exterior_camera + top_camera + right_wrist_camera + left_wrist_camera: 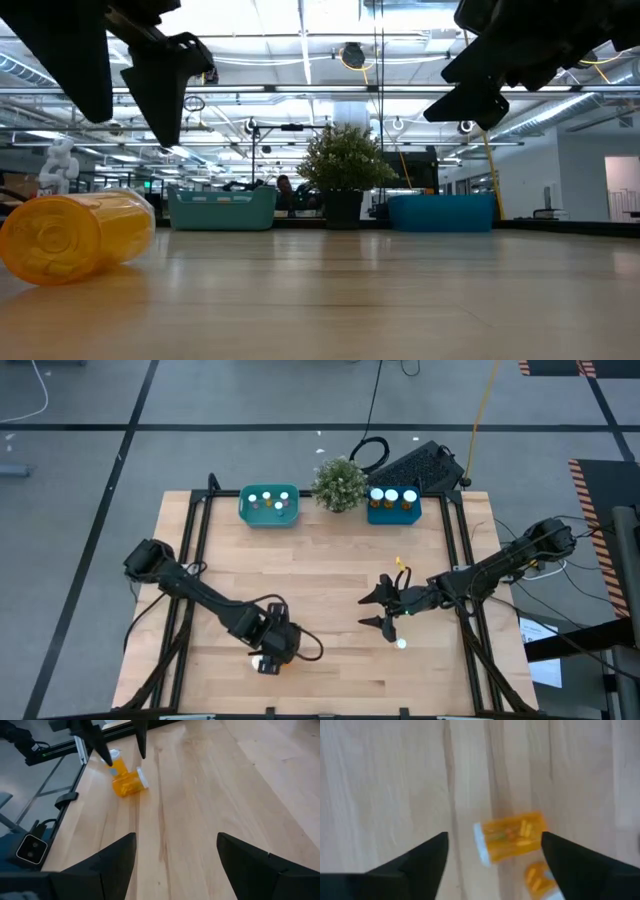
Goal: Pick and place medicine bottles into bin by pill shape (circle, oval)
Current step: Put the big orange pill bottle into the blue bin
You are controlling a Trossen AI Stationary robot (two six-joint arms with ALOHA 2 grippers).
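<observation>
Wooden worktop (330, 570) carries two bins at its far edge. Left gripper (492, 852), fingers spread, hovers above an amber bottle (510, 837) lying near the front edge; right gripper (175, 850), released, hangs mid-table.

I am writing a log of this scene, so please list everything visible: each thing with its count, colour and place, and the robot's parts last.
Wooden table: one, light wood, under everything.
Teal plastic bin: one, far edge, left of the plant, holding white-capped bottles.
Blue plastic bin: one, far edge, right of the plant, holding three white-capped bottles.
Green potted plant: one, between the bins.
Amber medicine bottle with white cap: one, lying on its side near the front edge, below the left claw.
Second amber bottle: one, partly visible beside the first.
Black keyboard: one, behind the blue bin.
Left claw: open, above the lying bottles.
Right claw: open, over the right half of the table.
</observation>
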